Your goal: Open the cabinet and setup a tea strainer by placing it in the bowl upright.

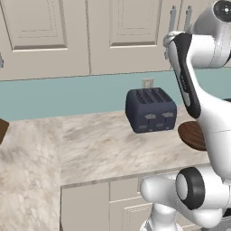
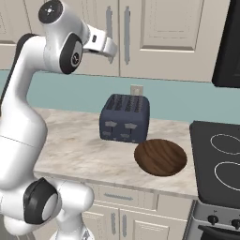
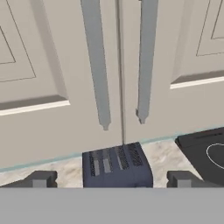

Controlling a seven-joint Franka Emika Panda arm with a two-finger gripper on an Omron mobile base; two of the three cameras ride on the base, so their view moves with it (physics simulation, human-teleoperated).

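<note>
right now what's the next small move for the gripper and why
Probably ease the open gripper forward onto one long grey bar handle of the beige two-door wall cabinet: both doors look shut and the dark brown wooden board sits empty.

No readable text, no labels, brands, numbers or signs on any surface

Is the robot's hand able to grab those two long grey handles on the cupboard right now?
Probably yes. The gripper is open and faces the cabinet, with both handles straight ahead and nothing between. The doors are shut, and the toaster sits lower, out of the way.
</note>
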